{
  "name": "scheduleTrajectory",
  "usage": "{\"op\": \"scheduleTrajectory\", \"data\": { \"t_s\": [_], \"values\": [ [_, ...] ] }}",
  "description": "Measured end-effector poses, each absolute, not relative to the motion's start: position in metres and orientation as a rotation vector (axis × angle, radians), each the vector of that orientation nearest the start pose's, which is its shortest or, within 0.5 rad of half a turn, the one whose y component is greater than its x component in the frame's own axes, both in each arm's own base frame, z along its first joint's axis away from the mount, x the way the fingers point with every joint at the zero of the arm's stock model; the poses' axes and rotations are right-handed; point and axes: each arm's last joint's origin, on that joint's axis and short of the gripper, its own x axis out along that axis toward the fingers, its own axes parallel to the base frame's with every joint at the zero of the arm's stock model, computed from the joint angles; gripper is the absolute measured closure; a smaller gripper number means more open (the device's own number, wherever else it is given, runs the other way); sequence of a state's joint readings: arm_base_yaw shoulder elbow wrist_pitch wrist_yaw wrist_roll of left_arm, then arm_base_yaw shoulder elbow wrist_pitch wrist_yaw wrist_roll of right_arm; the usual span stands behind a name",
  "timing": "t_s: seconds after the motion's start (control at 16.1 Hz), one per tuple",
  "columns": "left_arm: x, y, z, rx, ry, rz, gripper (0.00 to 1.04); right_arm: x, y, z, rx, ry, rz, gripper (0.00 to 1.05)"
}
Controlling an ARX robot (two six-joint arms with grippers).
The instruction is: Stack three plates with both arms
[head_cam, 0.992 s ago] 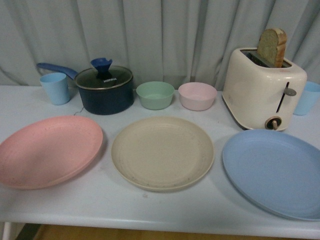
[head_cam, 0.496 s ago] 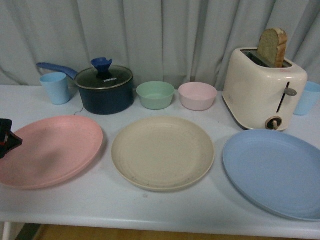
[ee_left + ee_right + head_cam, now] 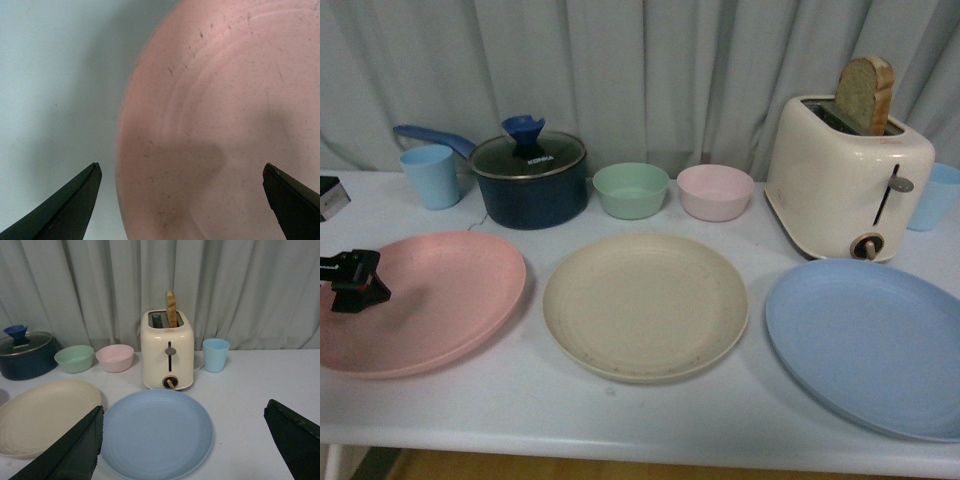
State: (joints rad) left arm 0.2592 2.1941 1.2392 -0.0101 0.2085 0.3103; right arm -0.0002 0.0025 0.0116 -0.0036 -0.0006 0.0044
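Three plates lie in a row on the white table: the pink plate (image 3: 430, 300) at the left, the beige plate (image 3: 645, 305) in the middle, the light blue plate (image 3: 865, 345) at the right. My left gripper (image 3: 342, 238) is open at the pink plate's left rim. In the left wrist view the left gripper (image 3: 181, 165) straddles the pink plate's (image 3: 225, 100) edge, one finger over the table and one over the plate. My right gripper (image 3: 185, 407) hangs open in front of the blue plate (image 3: 157, 432), holding nothing, with the beige plate (image 3: 45, 412) beside it. The front view does not show the right gripper.
Behind the plates stand a dark lidded pot (image 3: 530, 180), a green bowl (image 3: 631, 190), a pink bowl (image 3: 714, 192), a cream toaster (image 3: 845, 175) with bread, and two blue cups (image 3: 430, 175) (image 3: 935, 195). The blue plate lies near the table's front edge (image 3: 620, 450).
My left gripper has come in from the left edge and moved right, over the pink plate's left rim. The plates have not moved.
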Motion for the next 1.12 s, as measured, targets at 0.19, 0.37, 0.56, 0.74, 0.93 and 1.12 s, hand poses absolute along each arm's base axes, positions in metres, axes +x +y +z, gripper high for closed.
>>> {"op": "scheduleTrajectory", "data": {
  "t_s": [0.19,0.37,0.56,0.74,0.93,1.12],
  "values": [
    [0.419,0.106,0.068,0.047,0.933,-0.093,0.16,0.097,0.000,0.167,0.004,-0.006,0.000,0.06],
    [0.427,0.109,0.064,0.041,0.939,-0.078,0.48,0.097,0.000,0.167,0.004,-0.006,0.000,0.06],
    [0.426,0.113,0.065,0.034,0.951,-0.071,0.82,0.097,0.000,0.167,0.004,-0.006,0.000,0.06],
    [0.426,0.119,0.079,-0.005,0.914,-0.088,1.02,0.097,0.000,0.167,0.004,-0.006,0.000,0.06],
    [0.416,0.115,0.113,0.038,0.864,-0.084,1.02,0.097,0.000,0.167,0.004,-0.006,0.000,0.06],
    [0.404,0.123,0.155,0.080,0.781,-0.066,1.02,0.097,0.000,0.167,0.004,-0.006,0.000,0.06]
  ]
}}
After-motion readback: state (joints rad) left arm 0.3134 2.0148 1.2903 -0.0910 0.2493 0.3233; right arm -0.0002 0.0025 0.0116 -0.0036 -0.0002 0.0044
